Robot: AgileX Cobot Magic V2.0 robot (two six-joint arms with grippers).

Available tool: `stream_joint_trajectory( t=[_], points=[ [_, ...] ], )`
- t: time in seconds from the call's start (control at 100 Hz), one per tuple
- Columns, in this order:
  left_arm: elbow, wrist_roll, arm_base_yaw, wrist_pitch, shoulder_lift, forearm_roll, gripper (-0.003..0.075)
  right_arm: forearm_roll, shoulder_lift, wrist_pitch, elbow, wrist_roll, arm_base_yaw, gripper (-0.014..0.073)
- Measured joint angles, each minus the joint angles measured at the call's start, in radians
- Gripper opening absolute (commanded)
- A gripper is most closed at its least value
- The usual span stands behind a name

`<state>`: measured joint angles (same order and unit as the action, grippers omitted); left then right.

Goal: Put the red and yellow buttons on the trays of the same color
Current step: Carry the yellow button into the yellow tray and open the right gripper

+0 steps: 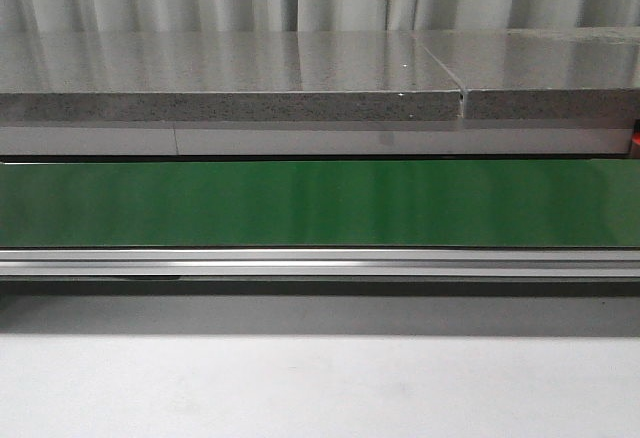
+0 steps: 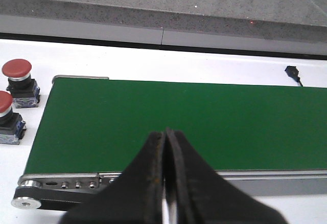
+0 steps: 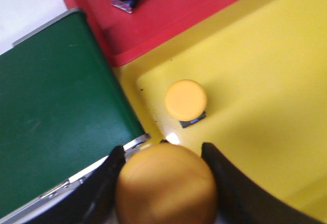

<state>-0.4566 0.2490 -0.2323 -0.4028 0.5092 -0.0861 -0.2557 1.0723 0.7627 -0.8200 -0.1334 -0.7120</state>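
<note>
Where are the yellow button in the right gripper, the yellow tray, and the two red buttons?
held yellow button [image 3: 166, 183], right wrist view, cap top
yellow tray [image 3: 265, 81], right wrist view, bare floor
red buttons [image 2: 17, 69], left wrist view, farther one's cap

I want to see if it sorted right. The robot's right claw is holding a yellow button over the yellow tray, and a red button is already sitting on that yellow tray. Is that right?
Not quite. In the right wrist view, the button already sitting on the yellow tray is yellow, not red. The rest is right: the right claw holds a yellow button at that tray's edge.
</note>
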Motion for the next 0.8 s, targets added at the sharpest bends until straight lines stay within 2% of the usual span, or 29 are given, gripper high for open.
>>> stream_joint_trajectory(
  t=[0.22,0.52,0.8],
  points=[
    [0.000,0.000,0.000,0.000,0.000,0.000,-0.0019,0.055,0.000,-0.102,0.122,0.070,-0.032,0.0139],
    [0.000,0.000,0.000,0.000,0.000,0.000,-0.0019,0.062,0.002,-0.368,0.335,0.081,-0.032,0.0139],
    [0.000,0.000,0.000,0.000,0.000,0.000,-0.0019,0.060,0.088,-0.478,0.363,0.085,-0.032,0.0139]
  ],
)
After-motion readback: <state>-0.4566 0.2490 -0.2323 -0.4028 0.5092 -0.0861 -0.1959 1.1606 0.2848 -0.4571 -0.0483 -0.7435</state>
